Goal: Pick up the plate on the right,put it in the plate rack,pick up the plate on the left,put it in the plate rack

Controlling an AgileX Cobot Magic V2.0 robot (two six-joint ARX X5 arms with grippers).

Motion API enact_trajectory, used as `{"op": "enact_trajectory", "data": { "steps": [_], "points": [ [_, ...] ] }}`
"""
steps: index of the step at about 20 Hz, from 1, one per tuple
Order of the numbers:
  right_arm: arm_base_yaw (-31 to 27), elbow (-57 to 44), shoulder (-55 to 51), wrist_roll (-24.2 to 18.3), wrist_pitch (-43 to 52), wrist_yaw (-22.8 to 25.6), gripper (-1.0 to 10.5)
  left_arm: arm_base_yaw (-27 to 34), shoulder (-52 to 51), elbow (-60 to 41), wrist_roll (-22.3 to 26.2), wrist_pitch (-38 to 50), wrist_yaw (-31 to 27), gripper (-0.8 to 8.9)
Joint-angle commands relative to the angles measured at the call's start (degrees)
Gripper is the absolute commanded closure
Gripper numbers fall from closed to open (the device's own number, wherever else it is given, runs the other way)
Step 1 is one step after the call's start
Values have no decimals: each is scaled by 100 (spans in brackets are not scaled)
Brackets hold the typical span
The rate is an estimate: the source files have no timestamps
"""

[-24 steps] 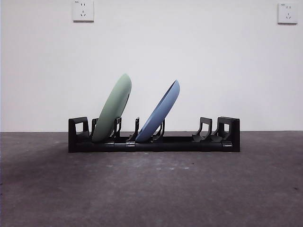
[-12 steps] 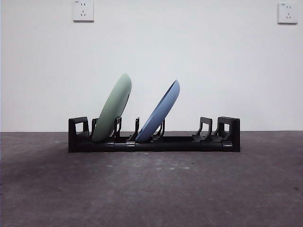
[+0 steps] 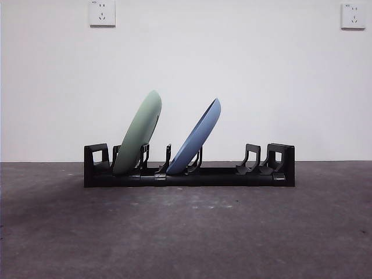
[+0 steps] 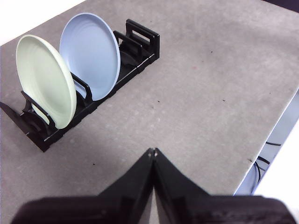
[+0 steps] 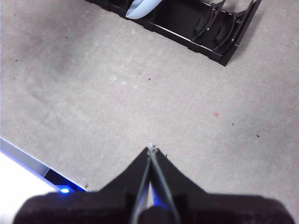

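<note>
Grey and lightly speckled, the desk [image 3: 186, 232] runs back to a plain white wall [image 3: 232, 70] with two power sockets [image 3: 102, 13] high up. Look first at the plate rack [image 3: 189, 174], which sits across the middle of the desk with its blocky ends at either side. It holds two plates on edge between its prongs. The green plate [image 3: 138, 135] stands toward one end, just inside the end block, and the blue plate [image 3: 195, 139] stands a few slots along, near the rack's middle. Both lean the same way and do not touch each other. The slots beyond the blue plate are bare.

You can judge the task as good as finished: both plates are racked, and no plate lies on the desk in any view.

Your left end effector [image 4: 153, 150] hangs above bare desk, well apart from the rack, its jaws pressed together on nothing. Your right end effector [image 5: 151, 147] is likewise closed and empty, over open desk near the rack's free end. Neither shows in the front view, so nothing seems left but to leave both parked.
</note>
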Motion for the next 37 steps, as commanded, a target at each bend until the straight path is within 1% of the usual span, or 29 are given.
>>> {"op": "enact_trajectory", "data": {
  "steps": [1, 2, 5, 6, 7, 9, 10, 12, 14, 16, 18, 20, 22, 23, 24, 28, 31, 32, 37],
  "points": [
    [2, -35, -2, 20, -129, 4, 945, -13, 74, -24, 79, 46, 0, 817],
    [2, -35, -2, 20, -129, 4, 945, -13, 127, -24, 179, 55, -28, 817],
    [2, -35, -2, 17, -129, 7, 945, -7, 221, -26, 192, 354, -404, 817],
    [2, -35, -2, 17, -129, 7, 945, 81, 179, -26, 367, 636, -577, 817],
    [2, -35, -2, 17, -129, 7, 945, 179, 125, -26, 621, 918, -616, 817],
    [2, -35, -2, 20, -129, 4, 945, 487, 44, -31, 1078, 1670, -378, 817],
    [2, -35, -2, 20, -129, 7, 945, 704, -52, -33, 1287, 2024, -136, 817],
    [2, -35, -2, 20, -129, 7, 945, 1220, -315, -44, 1613, 2640, 586, 817],
    [2, -35, -2, 17, -129, 7, 945, 1707, -575, -66, 1895, 2914, 1093, 817],
    [2, -35, -2, 20, -129, 7, 945, 2103, -929, -374, 2087, 3346, 1193, 817],
    [2, -35, -2, 17, -129, 4, 945, 2437, -1416, -1128, 2050, 4089, 1187, 817],
    [2, -35, -2, 20, -129, 7, 945, 2706, -2013, -2275, 1950, 4964, 1182, 817],
    [2, -35, -2, 20, -129, 7, 945, 2903, -2542, -3491, 1670, 5818, 1182, 817],
    [2, -35, -2, 17, -129, 7, 945, 2997, -2796, -4107, 1445, 6188, 1182, 817],
    [2, -35, -2, 20, -129, 7, 945, 3069, -3014, -4610, 1259, 6373, 1178, 817],
    [2, -35, -2, 17, -129, 7, 945, 3244, -3832, -6151, 743, 6365, 800, 816],
    [2, -35, -2, 17, -129, 7, 945, 3324, -4430, -6933, 378, 6339, 640, 817],
    [2, -35, -2, 17, -129, 7, 945, 3355, -4597, -7121, 264, 6330, 643, 817],
    [2, -35, -2, 17, -129, 4, 945, 3442, -4658, -7165, 238, 5182, 494, 816]
  ]
}}
